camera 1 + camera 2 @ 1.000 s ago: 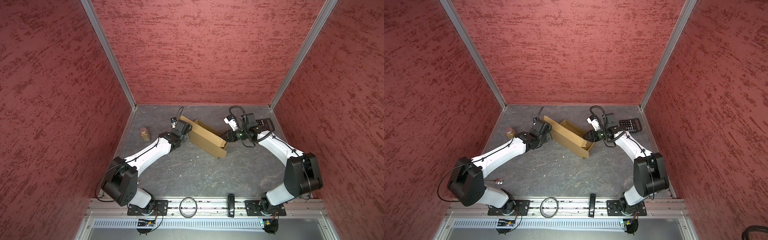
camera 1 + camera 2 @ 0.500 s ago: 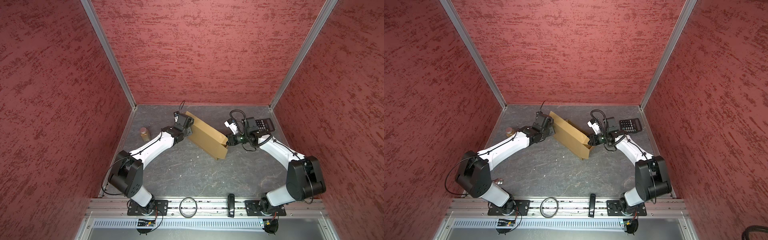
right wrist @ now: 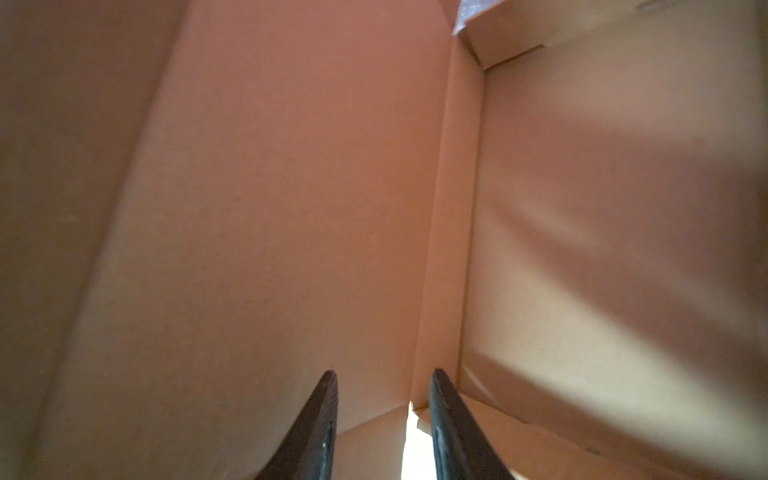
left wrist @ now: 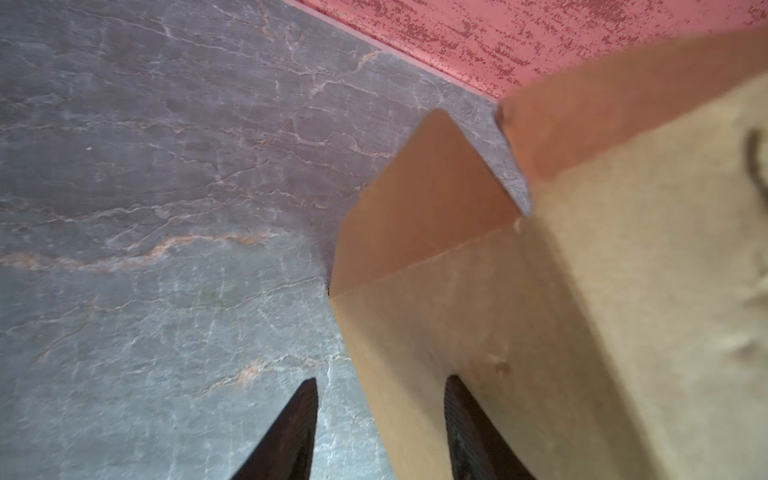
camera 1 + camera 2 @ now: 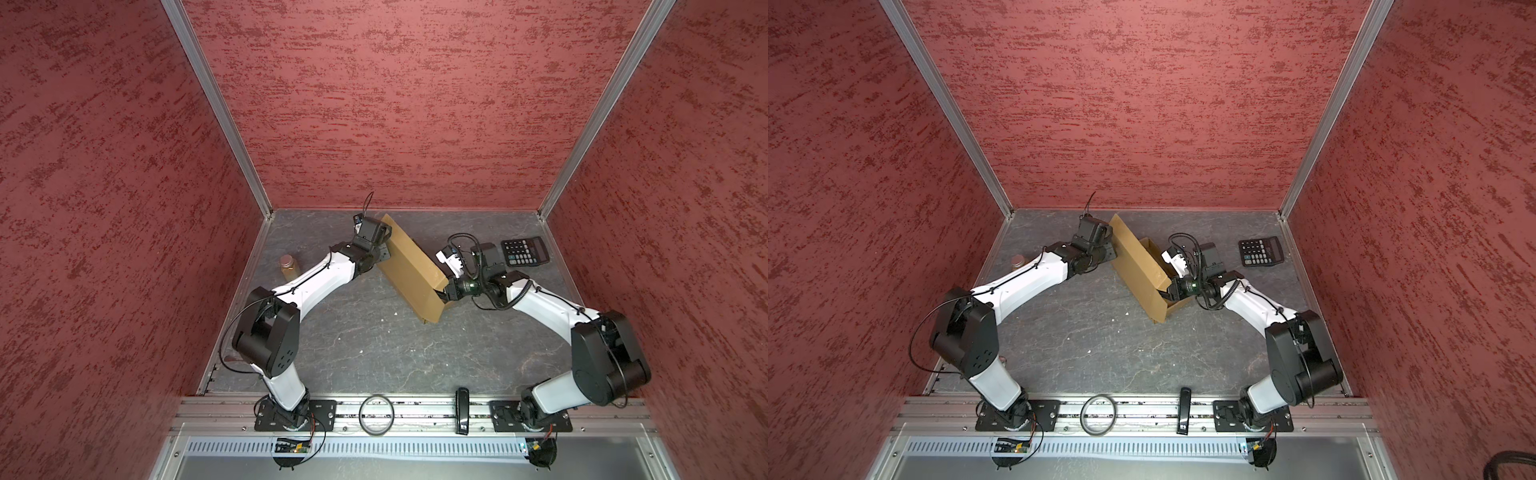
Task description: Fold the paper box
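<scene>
- Roughly halfway is my reading: the paper box point(image 5: 409, 266) has walls standing and creases set, yet it is not closed.
- It sits toward the far middle of the bench point(image 5: 365, 332), running diagonally from far left to near right between the two arms. Its big brown panel stands steeply tilted, and in a top view the hollow inside shows on the panel's right.
- At the box's far-left end is the left gripper point(image 4: 379, 386), jaws apart. One finger lies on the cardboard face, and bare bench shows between the other finger and the panel's edge, so I judge it pushes rather than pinches.
- Inside the near-right end is the right gripper point(image 3: 383, 372), jaws apart, cardboard all round and nothing clearly clamped between them.
- An end flap point(image 4: 419, 199) juts out loose at the left end, untucked.
- Left to do, I judge: bring the tilted panel down, fold in the loose flaps and lock the tabs.
- A calculator point(image 5: 524, 251) at far right and a small jar point(image 5: 288, 266) at far left lie well apart from the box.
</scene>
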Controlling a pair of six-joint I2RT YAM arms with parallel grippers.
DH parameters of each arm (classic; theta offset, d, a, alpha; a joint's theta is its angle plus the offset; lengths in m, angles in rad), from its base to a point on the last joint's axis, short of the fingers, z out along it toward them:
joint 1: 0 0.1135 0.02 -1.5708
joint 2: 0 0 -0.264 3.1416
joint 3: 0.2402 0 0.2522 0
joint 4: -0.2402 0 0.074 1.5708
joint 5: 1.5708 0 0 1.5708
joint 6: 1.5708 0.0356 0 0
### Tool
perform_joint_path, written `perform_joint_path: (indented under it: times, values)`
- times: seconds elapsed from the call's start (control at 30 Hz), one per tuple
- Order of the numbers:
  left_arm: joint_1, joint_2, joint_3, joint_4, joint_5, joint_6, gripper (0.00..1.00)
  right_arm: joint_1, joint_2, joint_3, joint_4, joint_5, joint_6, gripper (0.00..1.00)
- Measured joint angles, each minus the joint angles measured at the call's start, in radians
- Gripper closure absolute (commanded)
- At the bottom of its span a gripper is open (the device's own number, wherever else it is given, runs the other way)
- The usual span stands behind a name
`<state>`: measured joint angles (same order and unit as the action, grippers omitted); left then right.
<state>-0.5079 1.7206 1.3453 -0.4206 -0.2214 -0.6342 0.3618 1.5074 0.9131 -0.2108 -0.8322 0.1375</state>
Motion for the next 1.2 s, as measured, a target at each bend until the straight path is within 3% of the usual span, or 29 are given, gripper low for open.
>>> perform_joint_path:
  times: [0.6,1.2]
  values:
    - [0.016,0.172,0.208,0.001,0.074,0.001,0.49,0.097,0.084,0.0,0.274,-0.013,0.167,0.61]
    - [0.032,0.207,0.267,-0.013,0.108,0.012,0.48,0.121,0.1,0.0,0.35,0.027,0.251,0.45]
